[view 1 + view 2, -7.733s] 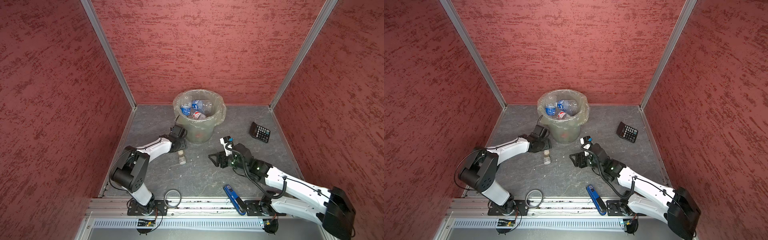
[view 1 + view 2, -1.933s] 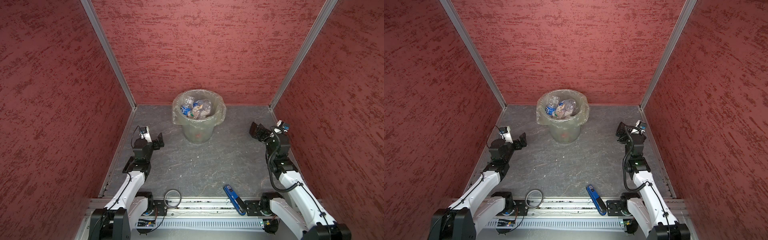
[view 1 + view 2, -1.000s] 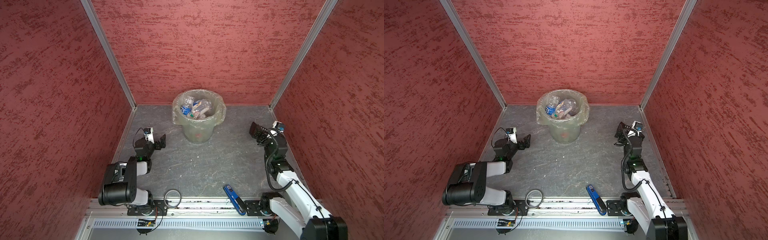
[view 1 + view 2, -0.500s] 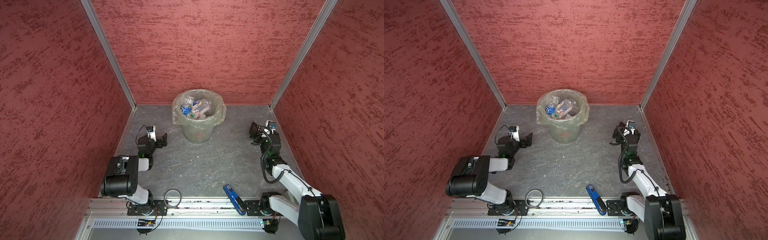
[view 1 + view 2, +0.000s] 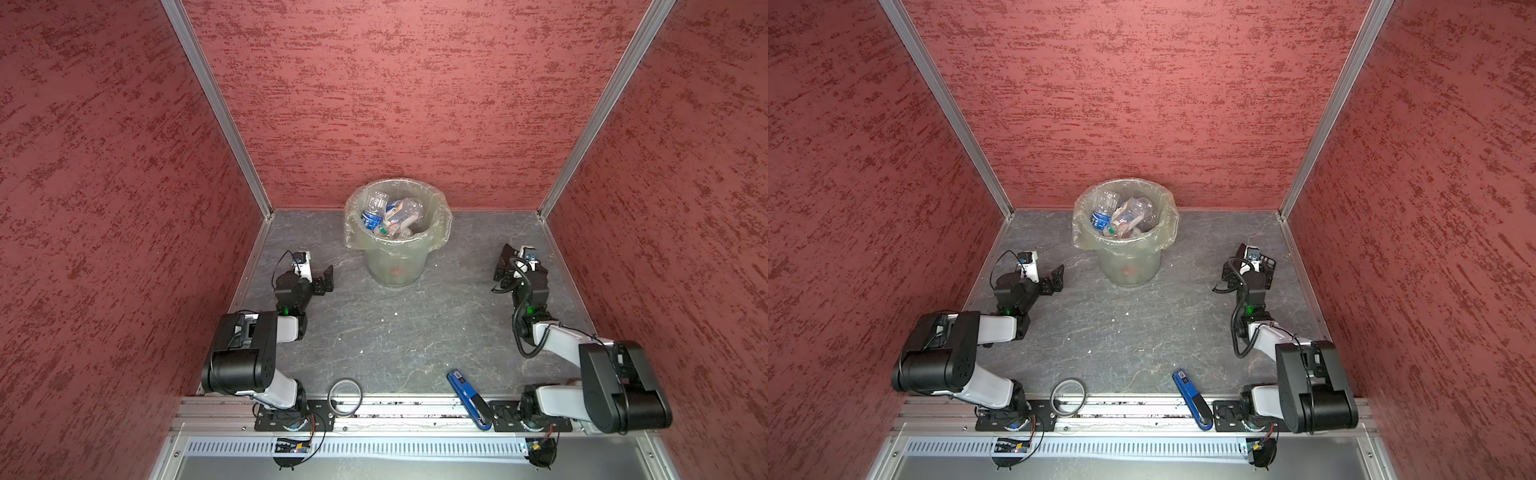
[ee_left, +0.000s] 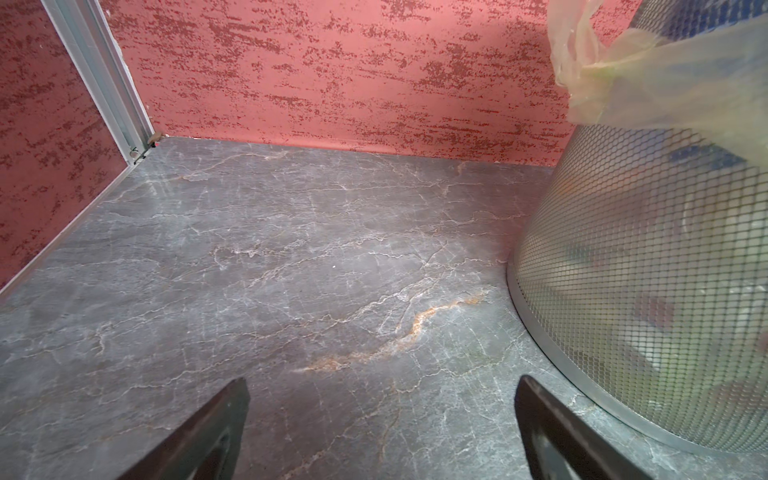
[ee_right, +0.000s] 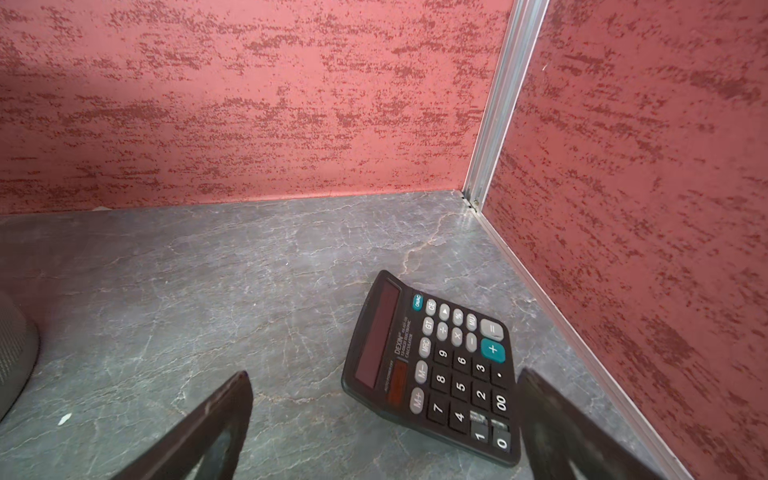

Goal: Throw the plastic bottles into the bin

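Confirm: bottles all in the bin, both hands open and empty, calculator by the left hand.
Wrong on one point: the calculator lies by the right hand, as the right wrist view shows. The rest holds: bottles in the bin, left hand and right hand open and empty.

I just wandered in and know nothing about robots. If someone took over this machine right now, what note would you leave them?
Left gripper: open, empty, near the bin.
Right gripper: open, empty, next to the calculator.
Plastic bottles: every one in view lies inside the bin; none shows on the table.
Done: the bottles appear to be binned.
Left: apparently nothing. The calculator and the blue tool are not bottles and stay where they are.
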### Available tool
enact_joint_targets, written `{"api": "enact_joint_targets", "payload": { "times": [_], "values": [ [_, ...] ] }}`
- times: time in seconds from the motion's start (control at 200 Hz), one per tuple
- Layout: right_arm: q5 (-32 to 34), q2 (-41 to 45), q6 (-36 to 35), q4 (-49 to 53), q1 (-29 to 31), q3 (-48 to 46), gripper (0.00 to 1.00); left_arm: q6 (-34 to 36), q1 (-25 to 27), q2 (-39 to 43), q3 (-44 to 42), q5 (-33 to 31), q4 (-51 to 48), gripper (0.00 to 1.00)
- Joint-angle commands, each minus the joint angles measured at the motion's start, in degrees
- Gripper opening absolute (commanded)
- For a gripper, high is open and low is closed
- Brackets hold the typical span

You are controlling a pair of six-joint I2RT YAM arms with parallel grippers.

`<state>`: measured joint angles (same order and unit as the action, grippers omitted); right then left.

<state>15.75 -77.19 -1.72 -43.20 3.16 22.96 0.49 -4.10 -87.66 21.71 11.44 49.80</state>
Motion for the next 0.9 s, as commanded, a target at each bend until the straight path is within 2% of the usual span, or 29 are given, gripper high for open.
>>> {"api": "enact_joint_targets", "payload": {
  "times": [0.0,0.271,0.421,0.641,0.797,0.897],
  "values": [
    [0.8,-1.7,1.0,-5.8,-0.3,-0.4,0.98,0.5,0.4,-0.1,0.2,-0.9,0.9,0.99],
    [-0.8,-8.0,1.6,-16.4,-1.4,-4.3,0.98,0.6,0.3,-0.1,0.1,-0.9,0.8,1.00],
    [-3.0,-8.9,2.7,-16.1,-2.8,-3.8,0.98,0.6,0.3,-0.1,0.2,-0.9,0.8,0.99],
    [-10.7,-9.8,4.4,-16.4,-6.0,-4.0,0.98,0.5,0.2,-0.1,0.2,-0.6,0.9,0.99],
    [-13.6,-11.3,3.8,-20.0,-6.4,-5.3,0.98,0.4,-0.1,-0.1,0.1,0.4,1.0,1.00],
    [-13.8,-11.3,3.8,-19.9,-6.5,-5.4,0.98,1.6,-0.4,-0.2,-0.8,4.6,2.8,0.99]
  ]
}}
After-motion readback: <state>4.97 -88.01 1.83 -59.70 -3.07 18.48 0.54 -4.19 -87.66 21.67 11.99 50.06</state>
